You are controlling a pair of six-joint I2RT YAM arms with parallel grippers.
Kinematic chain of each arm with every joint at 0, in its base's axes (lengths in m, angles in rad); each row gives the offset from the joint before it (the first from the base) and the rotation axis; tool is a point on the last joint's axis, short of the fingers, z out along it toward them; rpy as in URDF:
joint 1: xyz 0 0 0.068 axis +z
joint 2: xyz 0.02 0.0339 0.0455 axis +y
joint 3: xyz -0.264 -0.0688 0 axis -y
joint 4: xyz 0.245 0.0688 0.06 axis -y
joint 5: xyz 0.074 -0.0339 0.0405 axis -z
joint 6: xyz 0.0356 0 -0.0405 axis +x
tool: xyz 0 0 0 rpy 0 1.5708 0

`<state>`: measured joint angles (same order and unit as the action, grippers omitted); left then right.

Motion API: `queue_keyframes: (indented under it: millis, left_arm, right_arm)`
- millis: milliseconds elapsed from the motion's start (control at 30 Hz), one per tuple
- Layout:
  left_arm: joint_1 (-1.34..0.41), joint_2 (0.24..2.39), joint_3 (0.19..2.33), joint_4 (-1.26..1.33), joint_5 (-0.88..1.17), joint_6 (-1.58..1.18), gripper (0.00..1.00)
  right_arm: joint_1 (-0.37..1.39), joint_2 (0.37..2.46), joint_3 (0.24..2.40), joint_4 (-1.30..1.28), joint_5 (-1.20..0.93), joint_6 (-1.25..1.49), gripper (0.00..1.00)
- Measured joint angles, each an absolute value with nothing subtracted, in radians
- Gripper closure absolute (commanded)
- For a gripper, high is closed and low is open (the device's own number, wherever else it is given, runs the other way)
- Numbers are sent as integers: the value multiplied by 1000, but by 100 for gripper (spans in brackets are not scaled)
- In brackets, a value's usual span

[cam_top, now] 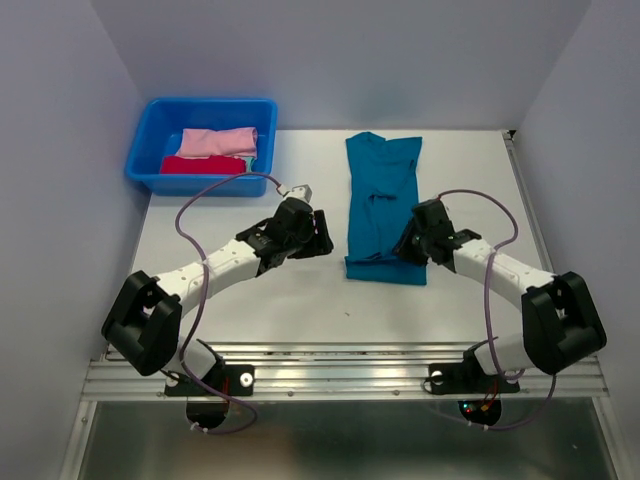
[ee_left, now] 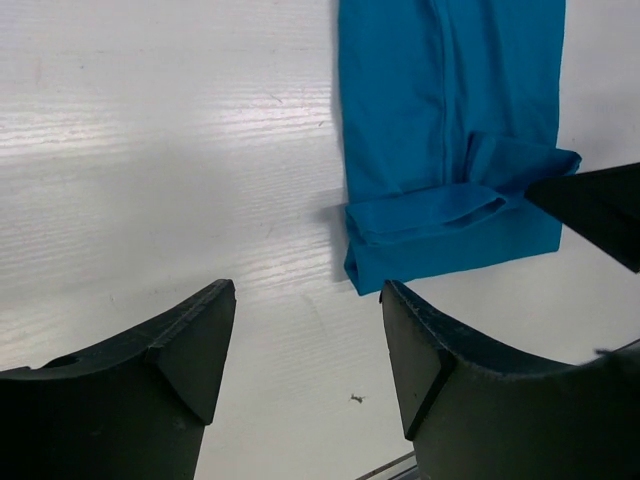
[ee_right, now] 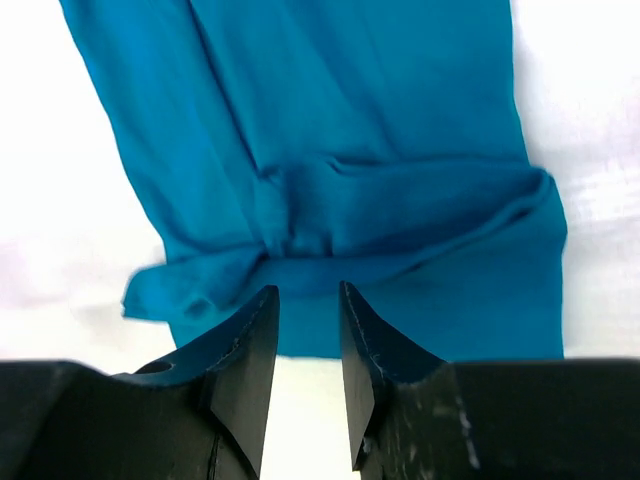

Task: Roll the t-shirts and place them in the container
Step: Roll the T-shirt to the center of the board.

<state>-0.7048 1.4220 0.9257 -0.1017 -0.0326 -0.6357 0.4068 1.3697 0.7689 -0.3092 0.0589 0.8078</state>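
Observation:
A teal t-shirt (cam_top: 382, 190) lies folded into a long strip on the white table, neck end far. Its near hem is turned over into a loose first fold (ee_left: 430, 215). My left gripper (cam_top: 322, 232) hovers open over bare table just left of that near end, nothing between its fingers (ee_left: 308, 292). My right gripper (cam_top: 408, 243) is at the shirt's near right corner. Its jaws stand narrowly apart with the tips at the fold and no cloth between them (ee_right: 307, 290). The shirt (ee_right: 330, 120) fills the right wrist view.
A bright-blue plastic tub (cam_top: 148, 140) stands at the far left of the table, holding a pink bundle (cam_top: 220, 142) and a red bundle (cam_top: 200, 165). White walls close in on three sides. A metal rail (cam_top: 340, 370) runs along the near edge.

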Motion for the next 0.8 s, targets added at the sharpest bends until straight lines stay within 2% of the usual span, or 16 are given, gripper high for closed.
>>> queue_keyframes:
  millis: [333, 800]
  left_arm:
    - [-705, 1390, 891, -117, -26, -634, 27]
    - [-705, 1377, 833, -66, 49, -637, 25]
  right_arm:
    - [407, 1521, 878, -276, 136, 800, 63]
    - [407, 1474, 924, -304, 178, 767, 59]
